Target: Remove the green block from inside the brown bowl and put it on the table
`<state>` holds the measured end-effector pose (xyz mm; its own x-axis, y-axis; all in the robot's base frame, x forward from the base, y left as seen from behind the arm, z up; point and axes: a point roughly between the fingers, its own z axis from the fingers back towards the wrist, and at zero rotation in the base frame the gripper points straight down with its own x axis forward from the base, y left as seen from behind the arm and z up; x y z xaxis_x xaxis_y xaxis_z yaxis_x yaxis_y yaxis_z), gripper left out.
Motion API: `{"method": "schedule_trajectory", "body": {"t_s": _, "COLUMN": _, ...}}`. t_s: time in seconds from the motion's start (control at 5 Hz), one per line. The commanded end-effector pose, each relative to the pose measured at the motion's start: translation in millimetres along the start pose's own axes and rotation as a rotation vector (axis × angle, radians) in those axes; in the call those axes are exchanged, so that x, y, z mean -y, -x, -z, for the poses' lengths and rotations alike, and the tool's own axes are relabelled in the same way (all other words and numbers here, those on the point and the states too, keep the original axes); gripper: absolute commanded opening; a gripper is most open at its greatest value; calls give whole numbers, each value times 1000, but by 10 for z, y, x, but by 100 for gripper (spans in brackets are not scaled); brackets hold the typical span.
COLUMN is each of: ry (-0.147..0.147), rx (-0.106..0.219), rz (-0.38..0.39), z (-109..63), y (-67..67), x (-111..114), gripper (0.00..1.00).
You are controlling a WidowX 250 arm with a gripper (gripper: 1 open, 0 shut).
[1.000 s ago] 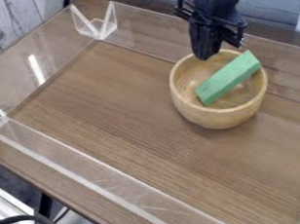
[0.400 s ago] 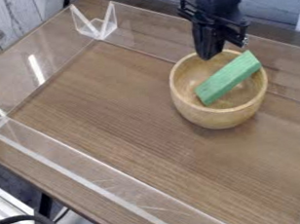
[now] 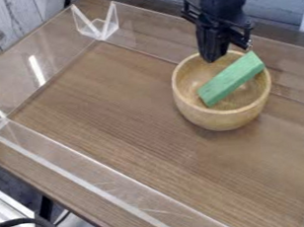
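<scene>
- Since the earlier frame almost nothing has moved: your gripper (image 3: 217, 53) has drifted only a touch to the right above the far rim of the bowl, while the block and the bowl lie as they did.
- Start at the left: the table (image 3: 108, 109) is bare wood grain there, bounded by clear acrylic walls, so you have plenty of free surface for the put-down on that side.
- Move right to the brown bowl (image 3: 194, 109), which sits on the right part of the table, well apart from the left wall.
- Inside it the green block (image 3: 231, 78) leans on the bowl's inner side, with its lower end toward the near left of the bowl floor and its upper end up at the far right rim.
- Your gripper hangs pointing straight down over the far rim with its jaws pressed together and nothing between them.
- The relation that matters: the block's middle lies just to the near right of your fingertips, and its long axis runs from near left to far right.
- You will likely need to spread the jaws and set them across the block's short width before you descend.
</scene>
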<state>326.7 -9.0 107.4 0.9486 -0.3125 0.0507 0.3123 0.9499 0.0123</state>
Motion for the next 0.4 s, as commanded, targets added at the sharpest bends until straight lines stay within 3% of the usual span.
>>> {"method": "schedule_trajectory", "body": {"t_s": 0.0, "ry": -16, "rx": 54, "rz": -11, "z": -173, "y": -19, "x": -72, "gripper": 0}}
{"method": "schedule_trajectory", "body": {"t_s": 0.2, "ry": -11, "rx": 55, "rz": -9, "z": -158, "y": -28, "x": -72, "gripper": 0}}
